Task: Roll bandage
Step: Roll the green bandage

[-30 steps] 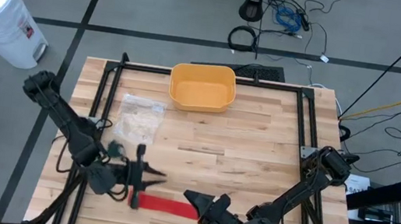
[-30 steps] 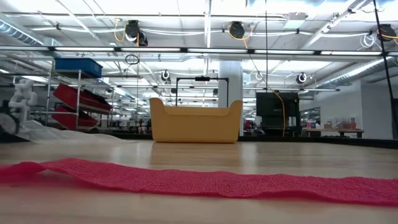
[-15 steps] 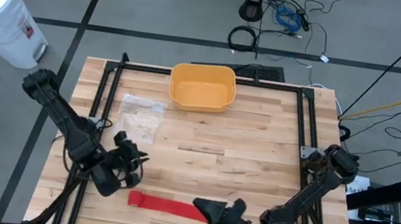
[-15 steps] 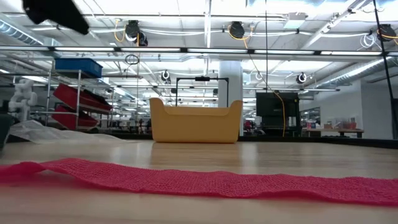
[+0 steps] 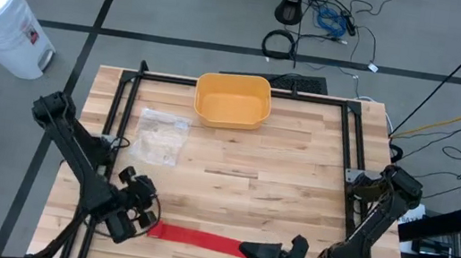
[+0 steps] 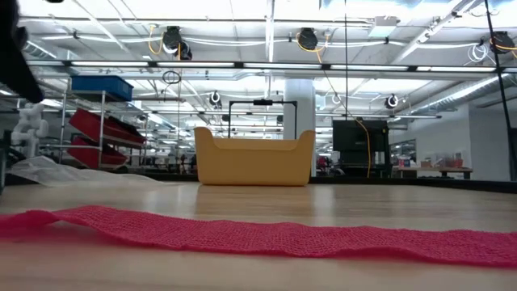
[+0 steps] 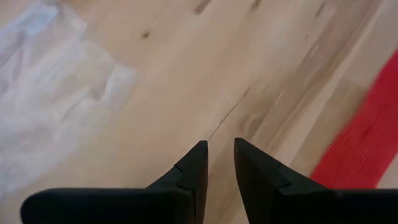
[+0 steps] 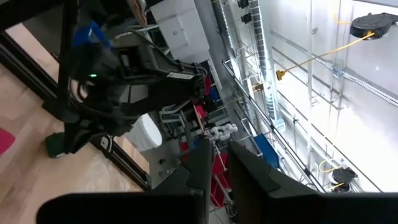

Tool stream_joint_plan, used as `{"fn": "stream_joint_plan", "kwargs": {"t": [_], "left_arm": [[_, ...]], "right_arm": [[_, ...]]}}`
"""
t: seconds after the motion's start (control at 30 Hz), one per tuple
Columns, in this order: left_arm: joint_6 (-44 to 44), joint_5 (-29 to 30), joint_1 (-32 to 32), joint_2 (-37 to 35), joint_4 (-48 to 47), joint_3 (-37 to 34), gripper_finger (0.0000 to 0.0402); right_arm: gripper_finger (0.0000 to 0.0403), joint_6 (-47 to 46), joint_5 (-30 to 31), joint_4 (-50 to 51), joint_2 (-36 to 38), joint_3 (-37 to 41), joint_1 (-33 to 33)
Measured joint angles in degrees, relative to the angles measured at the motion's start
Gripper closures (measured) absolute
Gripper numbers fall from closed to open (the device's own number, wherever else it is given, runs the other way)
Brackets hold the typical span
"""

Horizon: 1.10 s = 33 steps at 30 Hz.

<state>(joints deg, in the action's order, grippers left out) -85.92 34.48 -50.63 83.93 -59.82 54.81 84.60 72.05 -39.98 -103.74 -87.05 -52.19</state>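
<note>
Two dark jointed arms, tapered black fingers [image 7: 189, 180].

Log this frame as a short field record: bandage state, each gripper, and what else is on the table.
bandage: red strip lying flat and unrolled along the table's near edge, held by neither gripper
left gripper: empty, fingers a narrow gap apart, above bare wood beside the bandage's left end
right gripper: empty, fingers nearly together, raised off the table near the bandage's right end
yellow bin: at the far edge, nothing visible inside
plastic bag: clear, on the left half
</note>
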Motion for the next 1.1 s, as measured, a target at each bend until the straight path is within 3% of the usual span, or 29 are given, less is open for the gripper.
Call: {"fn": "stream_joint_plan", "kwargs": {"t": [0.37, 0.67, 0.87, 1.1], "left_arm": [[-19.8, 3.05, -14.45, 3.49, 1.37, 0.0, 0.0317], [-39.11, 6.42, -23.36, 15.35, 0.61, 0.0, 0.0317], [-38.43, 3.89, -23.89, 21.32, 4.53, -0.01, 0.0307], [-38.08, 3.3, -22.1, 22.11, 2.6, 0.0, 0.0272]], "right_arm": [[0.0362, 0.37, 0.01, 0.04, 1.0, 0.0, -0.41], [0.0362, 1.15, -0.1, 0.51, 1.0, 0.0, 0.17], [0.0362, 1.38, -0.31, 0.84, 1.0, 0.0, 0.88], [0.0362, 1.55, -0.35, 1.39, 1.02, 0.02, 1.92]]}}
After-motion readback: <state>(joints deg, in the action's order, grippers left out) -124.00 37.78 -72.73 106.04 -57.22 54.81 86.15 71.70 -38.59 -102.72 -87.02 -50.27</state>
